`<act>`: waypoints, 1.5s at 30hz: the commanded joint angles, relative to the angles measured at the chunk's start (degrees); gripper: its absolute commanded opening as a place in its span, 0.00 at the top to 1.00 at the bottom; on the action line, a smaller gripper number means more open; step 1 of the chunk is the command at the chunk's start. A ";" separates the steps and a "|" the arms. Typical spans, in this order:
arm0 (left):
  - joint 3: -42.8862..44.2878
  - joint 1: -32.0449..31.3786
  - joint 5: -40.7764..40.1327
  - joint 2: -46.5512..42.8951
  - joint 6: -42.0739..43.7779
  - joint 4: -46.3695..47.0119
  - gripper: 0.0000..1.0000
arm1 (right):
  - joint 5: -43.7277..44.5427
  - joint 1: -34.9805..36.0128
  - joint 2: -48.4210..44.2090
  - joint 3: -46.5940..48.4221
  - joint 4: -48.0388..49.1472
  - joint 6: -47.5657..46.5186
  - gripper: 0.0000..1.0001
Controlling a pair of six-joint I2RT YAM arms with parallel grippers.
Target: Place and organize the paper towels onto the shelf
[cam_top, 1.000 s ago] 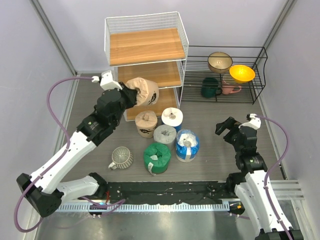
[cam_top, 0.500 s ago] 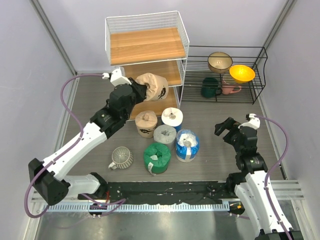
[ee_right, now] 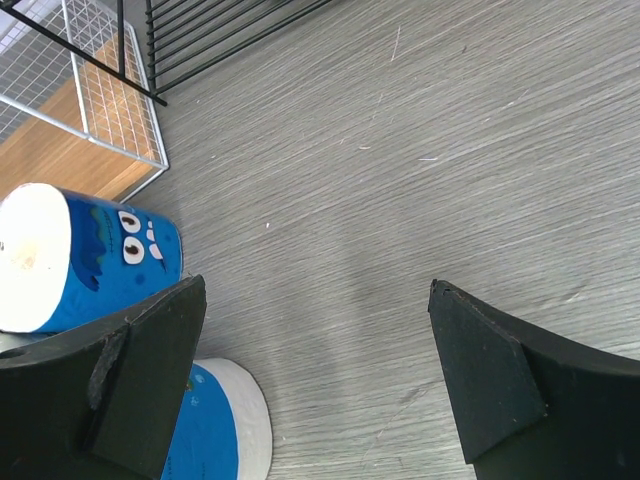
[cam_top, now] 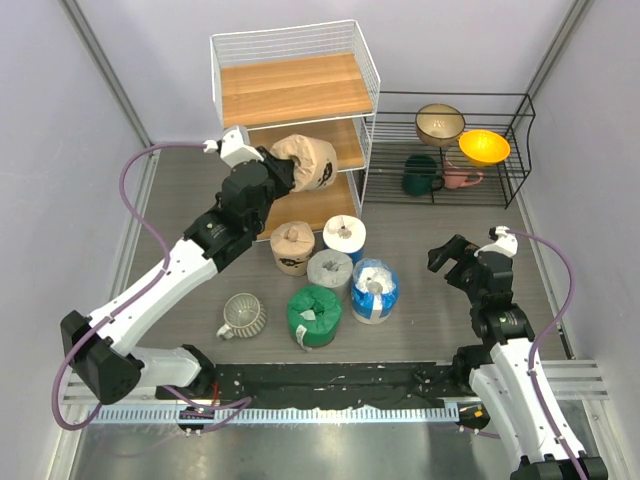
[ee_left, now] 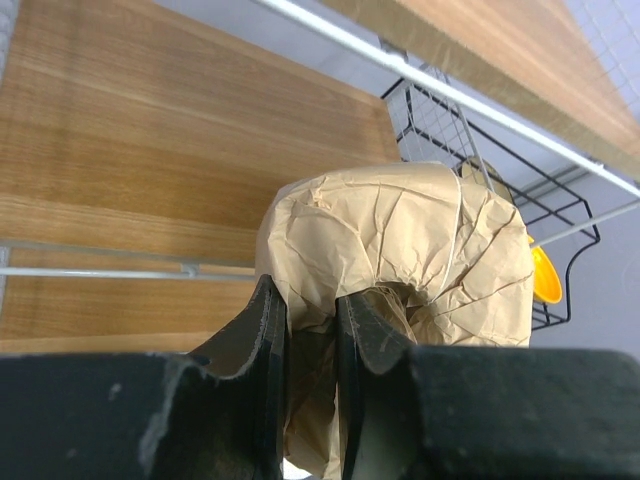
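holding a tan roll [cam_top: 308,163] at the middle tier of the shelf [cam_top: 295,92]

the left hand [ee_left: 308,325] was clenched on the tan roll, its two fingers [ee_left: 268,335] pinching a fold of crinkled wrapper at the roll's end; the roll was off the tabletop [cam_top: 420,230], lying sideways at the front opening of the shelf's middle tier; whether it touched the board could not be told; five more rolls stood clustered on the tabletop before the shelf: a second tan roll [cam_top: 292,247], a white-blue roll [cam_top: 344,236], a grey roll [cam_top: 329,269], a blue-white roll [cam_top: 374,290] and a green roll [cam_top: 314,315]; a ribbed pale mug [cam_top: 242,315] sat left of the green roll; the right hand [ee_right: 315,288] hung released, jaws wide apart, grasping nothing, over the tabletop right of the cluster; a low black wire rack [cam_top: 505,195] stood just beside the shelf, on its right, carrying bowls and mugs
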 commanded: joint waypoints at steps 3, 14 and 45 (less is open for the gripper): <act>1.42 -0.49 -8.25 -3.97 -1.23 5.20 1.00 | -0.82 0.25 0.06 0.68 2.71 -1.02 0.00; -3.58 -0.49 -19.23 -10.56 0.35 4.85 1.00 | -1.26 0.17 0.41 0.50 2.80 -1.02 0.01; -8.34 11.19 -25.84 -18.39 6.15 0.63 0.99 | -1.53 0.25 0.77 0.33 2.97 -0.84 0.01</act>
